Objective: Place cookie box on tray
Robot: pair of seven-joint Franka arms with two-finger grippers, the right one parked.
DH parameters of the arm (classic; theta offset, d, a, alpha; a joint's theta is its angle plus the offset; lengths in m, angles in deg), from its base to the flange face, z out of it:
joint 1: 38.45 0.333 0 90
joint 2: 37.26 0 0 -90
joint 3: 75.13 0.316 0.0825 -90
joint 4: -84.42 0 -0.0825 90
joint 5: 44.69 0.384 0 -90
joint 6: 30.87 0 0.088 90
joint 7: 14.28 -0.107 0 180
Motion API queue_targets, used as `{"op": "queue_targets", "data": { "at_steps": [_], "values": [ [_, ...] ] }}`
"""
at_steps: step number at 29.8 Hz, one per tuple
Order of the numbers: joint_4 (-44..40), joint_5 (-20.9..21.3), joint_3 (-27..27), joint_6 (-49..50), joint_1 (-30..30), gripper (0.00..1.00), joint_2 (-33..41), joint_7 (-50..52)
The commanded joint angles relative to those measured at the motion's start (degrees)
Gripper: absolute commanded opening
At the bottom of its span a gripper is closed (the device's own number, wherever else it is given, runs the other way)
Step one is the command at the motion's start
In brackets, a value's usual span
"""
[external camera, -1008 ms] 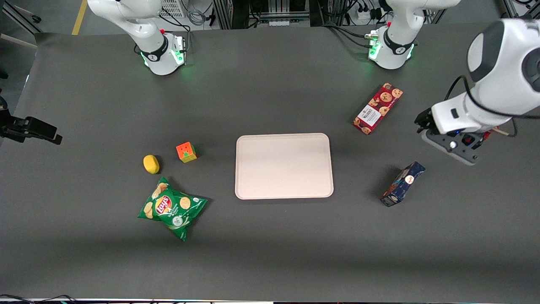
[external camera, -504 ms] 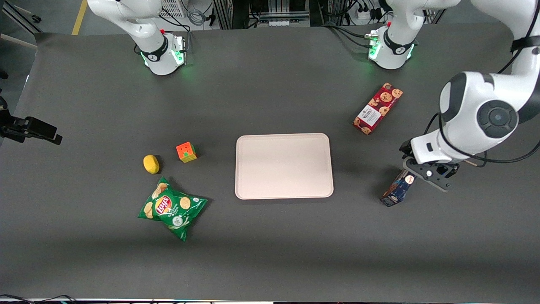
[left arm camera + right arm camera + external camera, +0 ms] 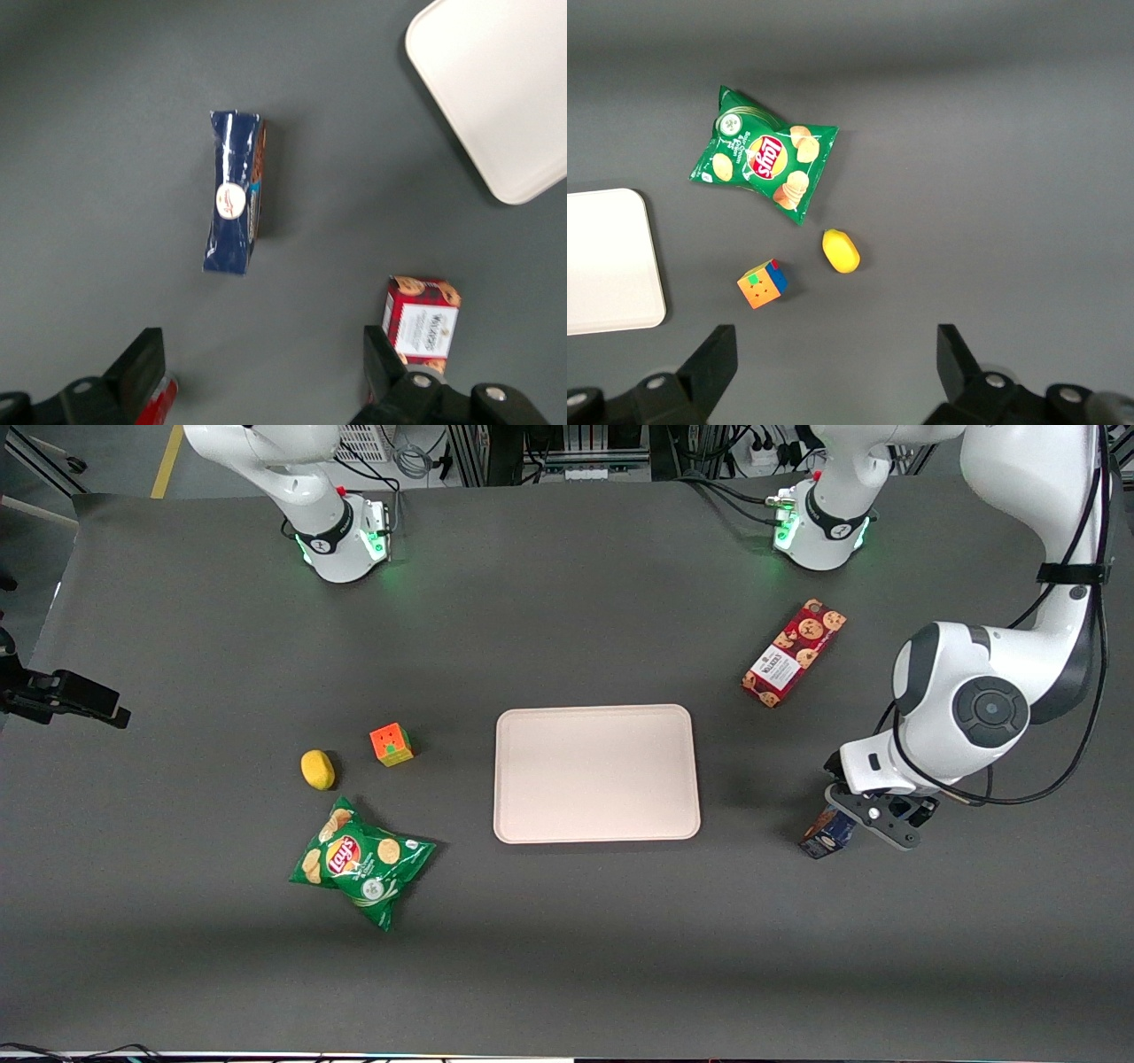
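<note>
1. We see the left arm's gripper [image 3: 873,815] poised over the cookie box [image 3: 827,834], covering its upper end in the front view, toward the working arm's end of the table [image 3: 567,957].
2. In the left wrist view the gripper's two fingers [image 3: 142,363] stand wide apart with nothing between them; the cookie box [image 3: 233,204] lies flat on the table below, clear of both.
3. We cannot tell from the front view how high the gripper hangs above the box, though it appears not to touch it.
4. The box is dark navy with a small round white-and-orange logo on the face turned up.
5. The tray [image 3: 596,773] sits mid-table, apart from the cookie box, with nothing on it; two rounded corners of it [image 3: 496,88] show in the left wrist view.
6. A red cookie box [image 3: 794,653] lies farther from the front camera than the navy one.
7. Toward the parked arm's end we see a green chip bag [image 3: 361,862], a yellow lemon-like object [image 3: 317,769] and a colour cube [image 3: 392,744], all resting on the table.
</note>
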State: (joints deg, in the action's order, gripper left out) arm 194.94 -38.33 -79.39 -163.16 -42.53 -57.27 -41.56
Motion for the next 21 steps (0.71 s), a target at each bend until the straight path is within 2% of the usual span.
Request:
{"op": "queue_targets", "data": {
  "at_steps": [1,21],
  "values": [
    [3.03,0.85,0.74,-5.87,0.13,1.0,-1.07,-1.02],
    [3.21,2.52,1.45,-11.5,0.13,1.0,-6.35,-1.46]
  ]
}}
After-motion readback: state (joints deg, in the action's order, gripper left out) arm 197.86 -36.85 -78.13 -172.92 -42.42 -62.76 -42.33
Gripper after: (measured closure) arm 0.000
